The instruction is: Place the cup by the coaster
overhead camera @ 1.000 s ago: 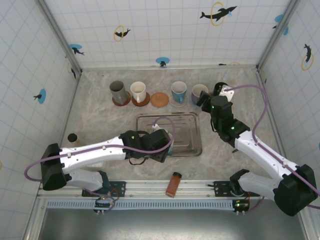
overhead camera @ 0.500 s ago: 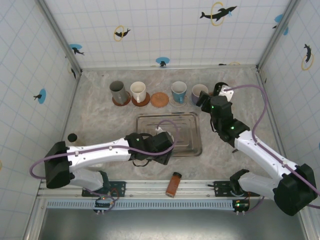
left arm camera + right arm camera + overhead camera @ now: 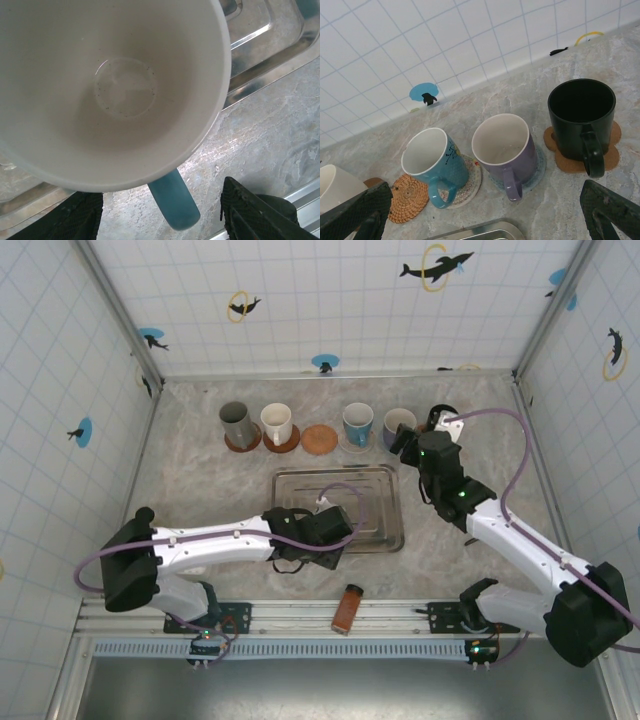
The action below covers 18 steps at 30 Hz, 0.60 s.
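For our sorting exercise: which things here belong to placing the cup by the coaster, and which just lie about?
Job: white-lined cup with blue handle; bare round woven brown coaster.
Lying about: rectangular steel tray; grey mug; white mug; teal mug; purple mug; black mug; small orange jar.

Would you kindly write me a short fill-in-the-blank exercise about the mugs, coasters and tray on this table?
1. In the right wrist view, the purple mug stands between the teal mug and the ___.
2. Between the white mug and the teal mug lies a bare ___.
3. Under the left wrist camera, the cup has a ___ handle.
4. That cup shows over the rim of the metal ___.
Missing words: black mug; coaster; blue; tray.
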Each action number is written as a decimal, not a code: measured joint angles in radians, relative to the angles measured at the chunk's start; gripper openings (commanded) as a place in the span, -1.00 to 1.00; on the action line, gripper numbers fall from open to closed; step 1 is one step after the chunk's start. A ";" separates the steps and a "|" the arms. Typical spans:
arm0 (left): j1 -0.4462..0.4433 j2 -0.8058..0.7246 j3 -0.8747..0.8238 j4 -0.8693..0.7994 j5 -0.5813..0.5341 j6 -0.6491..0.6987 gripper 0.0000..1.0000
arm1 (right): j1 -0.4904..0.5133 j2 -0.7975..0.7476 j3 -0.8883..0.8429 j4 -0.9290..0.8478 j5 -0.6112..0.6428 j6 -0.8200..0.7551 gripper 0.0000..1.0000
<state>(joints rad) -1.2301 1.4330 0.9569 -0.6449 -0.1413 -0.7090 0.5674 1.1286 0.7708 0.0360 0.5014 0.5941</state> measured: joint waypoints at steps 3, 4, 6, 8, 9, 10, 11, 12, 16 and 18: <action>0.000 0.002 -0.010 0.011 -0.001 -0.001 0.17 | 0.000 0.000 0.000 0.000 -0.002 0.000 0.98; 0.000 0.003 -0.011 0.012 -0.001 -0.003 0.16 | 0.000 0.000 0.000 0.000 -0.002 0.000 0.98; 0.000 0.012 -0.013 0.018 -0.005 -0.004 0.14 | 0.000 0.000 0.000 0.000 -0.002 0.000 0.98; 0.000 0.023 -0.013 0.025 -0.009 -0.004 0.13 | 0.000 0.000 0.000 0.000 -0.002 0.000 0.98; 0.000 0.027 -0.014 0.027 -0.010 -0.005 0.12 | 0.000 0.000 0.000 0.000 -0.003 0.000 0.98; 0.000 0.030 -0.014 0.027 -0.013 -0.006 0.11 | 0.000 0.000 0.000 0.000 -0.002 0.000 0.98; 0.000 0.033 -0.014 0.027 -0.017 -0.007 0.09 | 0.000 0.000 0.000 0.000 -0.002 0.000 0.98; 0.000 0.034 -0.014 0.028 -0.022 -0.008 0.08 | 0.000 0.000 0.000 0.000 -0.002 0.000 0.98; 0.000 0.034 -0.016 0.031 -0.036 -0.014 0.06 | 0.000 0.000 0.000 0.000 -0.002 0.000 0.98; 0.000 0.034 -0.016 0.031 -0.044 -0.018 0.05 | 0.000 0.000 0.000 0.000 -0.002 0.000 0.98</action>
<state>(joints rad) -1.2301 1.4670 0.9405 -0.6144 -0.1856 -0.7273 0.5674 1.1286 0.7708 0.0360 0.4992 0.5941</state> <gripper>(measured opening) 0.528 0.991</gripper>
